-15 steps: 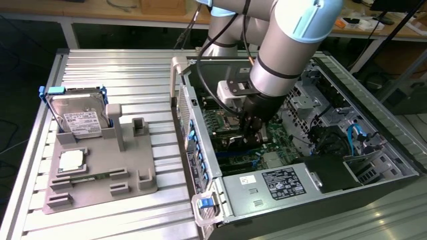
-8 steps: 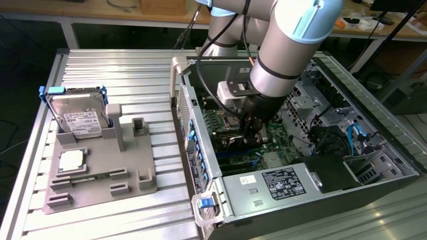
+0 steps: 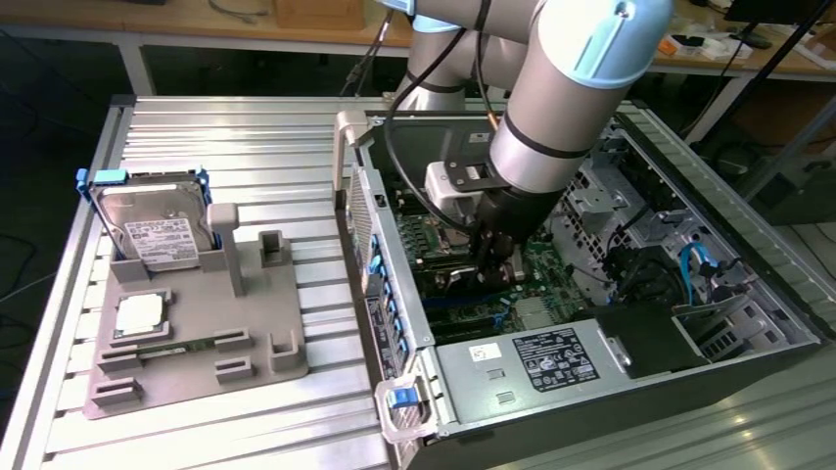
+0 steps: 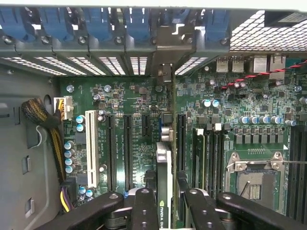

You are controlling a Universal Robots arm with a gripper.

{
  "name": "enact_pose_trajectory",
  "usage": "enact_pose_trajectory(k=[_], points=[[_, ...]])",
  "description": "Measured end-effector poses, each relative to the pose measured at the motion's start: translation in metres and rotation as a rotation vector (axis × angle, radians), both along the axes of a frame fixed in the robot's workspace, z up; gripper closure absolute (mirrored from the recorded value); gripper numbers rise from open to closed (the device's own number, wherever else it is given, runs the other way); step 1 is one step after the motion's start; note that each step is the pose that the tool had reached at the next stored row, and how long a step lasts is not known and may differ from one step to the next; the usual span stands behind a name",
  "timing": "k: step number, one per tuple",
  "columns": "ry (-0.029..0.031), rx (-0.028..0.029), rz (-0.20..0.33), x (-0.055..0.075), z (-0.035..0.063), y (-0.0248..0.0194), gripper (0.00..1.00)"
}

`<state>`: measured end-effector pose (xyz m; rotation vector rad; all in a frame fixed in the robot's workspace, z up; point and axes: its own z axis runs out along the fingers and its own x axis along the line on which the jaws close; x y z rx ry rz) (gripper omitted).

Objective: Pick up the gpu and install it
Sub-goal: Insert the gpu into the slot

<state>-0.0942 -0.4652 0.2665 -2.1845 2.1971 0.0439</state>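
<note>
Exterior view, arm: the arm [image 3: 562,108] comes down from the top centre of the frame into the open computer case [image 3: 359,196], which fills the exterior view's right.
Exterior view, gripper: the gripper [image 3: 500,257] is at frame centre, deep in the case and low over the motherboard [image 3: 438,240].
Exterior view, bystanders: the hard drive [image 3: 155,230] stands in the grey fixture [image 3: 196,343] on the exterior view's left, well apart from the gripper. The small square chip [image 3: 140,313] lies just below it in the frame.
Wrist view, gpu: the gpu [image 4: 164,187] stands on edge over the board, seen edge-on with its green-lettered label facing the camera. Its metal bracket end reaches toward the case's rear wall, under the blue clips [image 4: 134,19].
Wrist view, jaws: partly closed and clamped on the gpu. One of the fingers [image 4: 145,211] presses each flat face, and the card runs out from between them.
Wrist view, neighbours: the card lies between a black slot [image 4: 128,148] and another black slot [image 4: 181,141]. The CPU socket [image 4: 254,179] is well off to one side.
Step in hand: seating the card, by my reading. Whether its edge is already in a slot cannot be told.
Doing it well: keep the card upright and parallel to the neighbouring slots, keep the bracket lined up with its rear opening, and press straight down without twisting.
</note>
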Motion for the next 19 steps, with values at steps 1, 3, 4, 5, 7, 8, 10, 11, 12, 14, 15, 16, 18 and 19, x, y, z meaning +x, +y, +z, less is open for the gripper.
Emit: enact_pose_trajectory(k=[1, 3, 4, 5, 7, 8, 10, 11, 12, 14, 15, 16, 18, 19], points=[[-0.0006, 0.0000, 0.000, -0.0001, 0.0000, -0.0001, 0.73], [-0.0017, 0.0001, 0.000, -0.0006, 0.0000, -0.0002, 0.73], [-0.0023, 0.0001, 0.000, -0.0007, -0.0001, -0.0002, 0.73], [-0.0029, 0.0001, 0.000, -0.0009, -0.0001, -0.0003, 0.73], [-0.0042, 0.0002, 0.000, -0.0010, 0.0000, -0.0007, 0.73], [-0.0049, 0.0001, 0.000, -0.0011, 0.0000, -0.0009, 0.73], [-0.0064, 0.0002, 0.000, -0.0014, 0.0000, -0.0010, 0.73], [-0.0070, 0.0001, 0.000, -0.0016, 0.0000, -0.0011, 0.73], [-0.0078, 0.0001, 0.000, -0.0019, 0.0000, -0.0011, 0.73], [-0.0087, 0.0002, 0.000, -0.0024, 0.0000, -0.0011, 0.73], [-0.0088, 0.0002, 0.000, -0.0025, 0.0000, -0.0011, 0.73], [-0.0089, 0.0003, 0.000, -0.0025, 0.0001, -0.0011, 0.73], [-0.0088, 0.0000, 0.000, -0.0026, 0.0020, -0.0011, 0.73], [-0.0088, 0.0000, 0.000, -0.0026, 0.0034, -0.0011, 0.73]])
